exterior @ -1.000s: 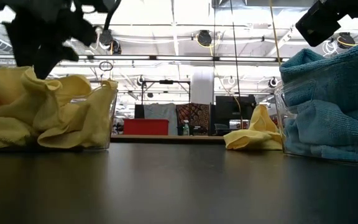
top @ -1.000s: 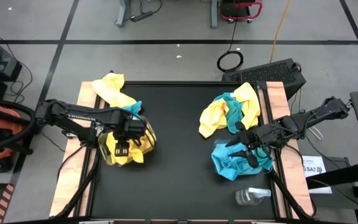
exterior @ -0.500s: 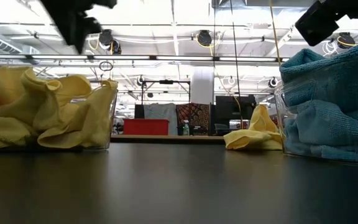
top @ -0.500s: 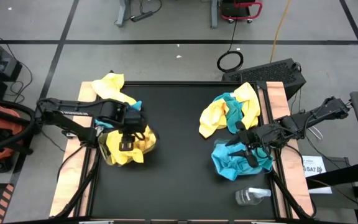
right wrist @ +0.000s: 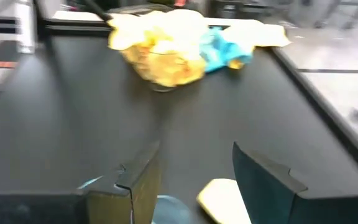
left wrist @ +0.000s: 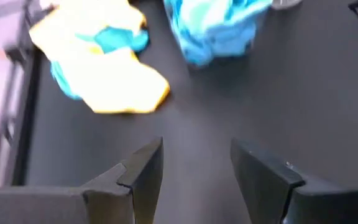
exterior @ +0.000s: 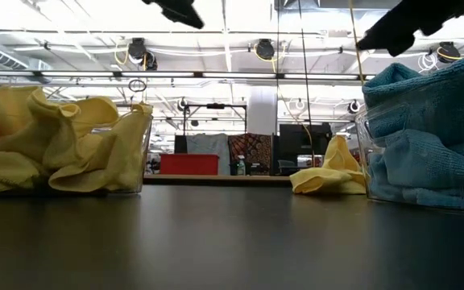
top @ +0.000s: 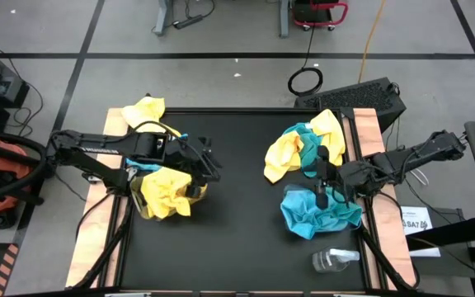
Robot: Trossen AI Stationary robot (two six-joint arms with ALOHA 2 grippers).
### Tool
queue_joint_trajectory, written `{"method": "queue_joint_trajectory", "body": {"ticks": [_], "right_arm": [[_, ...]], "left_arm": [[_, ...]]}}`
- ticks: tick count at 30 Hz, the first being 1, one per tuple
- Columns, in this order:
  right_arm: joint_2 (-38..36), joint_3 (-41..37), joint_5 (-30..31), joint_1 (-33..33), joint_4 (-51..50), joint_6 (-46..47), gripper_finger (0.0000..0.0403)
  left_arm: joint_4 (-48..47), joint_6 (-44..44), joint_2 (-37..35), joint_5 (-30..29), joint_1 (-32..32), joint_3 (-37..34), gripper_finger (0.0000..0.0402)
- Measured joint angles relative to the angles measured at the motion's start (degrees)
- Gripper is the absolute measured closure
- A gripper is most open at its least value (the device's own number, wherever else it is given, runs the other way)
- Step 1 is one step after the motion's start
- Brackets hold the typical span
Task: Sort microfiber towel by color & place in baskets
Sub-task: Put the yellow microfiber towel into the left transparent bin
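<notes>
From above we record the left gripper (top: 207, 162) over the bare mat just right of the left basket (top: 168, 194) of yellow towels (top: 165, 190), and the right gripper (top: 320, 183) at the far edge of the right basket (top: 320, 216) of blue towels (top: 324, 219), beside a mixed pile (top: 303, 147). Only the wrist views show both sets of fingers (left wrist: 143, 171) spread and empty. The low view alone shows each clear basket heaped above its rim.
</notes>
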Motion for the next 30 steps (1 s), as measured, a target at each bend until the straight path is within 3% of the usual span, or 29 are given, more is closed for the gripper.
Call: {"method": "queue_joint_trajectory", "body": {"ticks": [11,19,30], "right_arm": [[8.93,0.00,0.83,-14.91,-0.29,-5.49,0.0213],[18.48,0.00,-8.14,-22.81,4.72,-9.13,0.0197],[28.69,0.00,-8.85,-32.44,6.06,-9.89,0.0146]], "left_arm": [[22.32,5.01,9.24,1.89,0.07,-8.51,0.0207],[34.42,5.05,18.63,3.75,0.11,-8.49,0.0207],[39.43,4.91,22.36,3.72,0.15,-8.49,0.0207]]}}
